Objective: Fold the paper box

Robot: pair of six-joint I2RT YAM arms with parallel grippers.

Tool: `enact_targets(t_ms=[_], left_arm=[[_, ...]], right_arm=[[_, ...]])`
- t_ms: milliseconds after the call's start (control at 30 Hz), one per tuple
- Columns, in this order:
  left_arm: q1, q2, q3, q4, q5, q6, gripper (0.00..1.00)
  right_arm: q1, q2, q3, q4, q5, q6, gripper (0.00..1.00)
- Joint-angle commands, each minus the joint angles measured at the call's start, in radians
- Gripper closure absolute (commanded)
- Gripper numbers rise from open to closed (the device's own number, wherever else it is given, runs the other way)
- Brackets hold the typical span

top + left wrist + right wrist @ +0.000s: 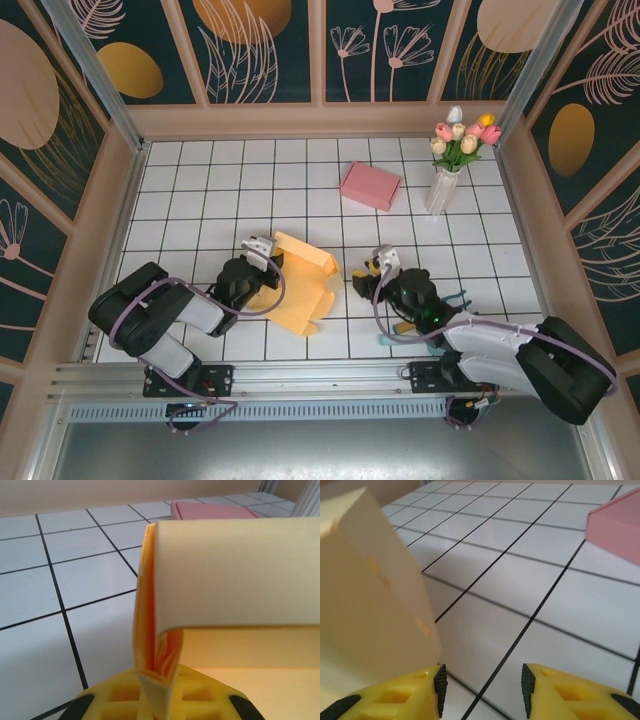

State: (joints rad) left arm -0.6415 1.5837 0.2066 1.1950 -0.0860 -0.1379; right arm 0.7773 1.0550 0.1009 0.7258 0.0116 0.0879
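Yellow paper box (300, 285) half-formed: left side pinned, right side free

Left gripper (266, 262) is clamped tight on the doubled-over side wall of the paper box. In its wrist view the flap curls over the top and comes down between the yellow fingers (220, 692), so the pinch looks meant to hold that crease upright while the rest gets worked. The box sits on the white tiled table (200, 180) between the two arms, nearer the left one, base flat and near flaps splayed out. Right gripper (362, 272) is low, just beside the box's right wall, jaws partly apart with nothing in them. My read is that it's staged to push or catch that wall next. Pink box (371, 185) and flower vase (441, 190) stand well apart at the back, out of the way.
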Motion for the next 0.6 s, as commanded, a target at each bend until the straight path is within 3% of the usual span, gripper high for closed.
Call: enact_targets(t_ms=[0,467,567], left_arm=[[0.001,-0.022,0.003,0.021,0.008,-0.025,1.0],[0.001,-0.016,0.017,-0.003,0.049,-0.022,1.0],[0.002,-0.017,0.018,-0.003,0.055,-0.026,1.0]], right_arm=[[0.03,-0.029,-0.045,0.112,0.041,-0.002,0.53],[0.065,0.067,0.003,0.23,-0.258,-0.174,0.53],[0.078,0.083,0.024,0.215,-0.263,-0.199,0.53]])
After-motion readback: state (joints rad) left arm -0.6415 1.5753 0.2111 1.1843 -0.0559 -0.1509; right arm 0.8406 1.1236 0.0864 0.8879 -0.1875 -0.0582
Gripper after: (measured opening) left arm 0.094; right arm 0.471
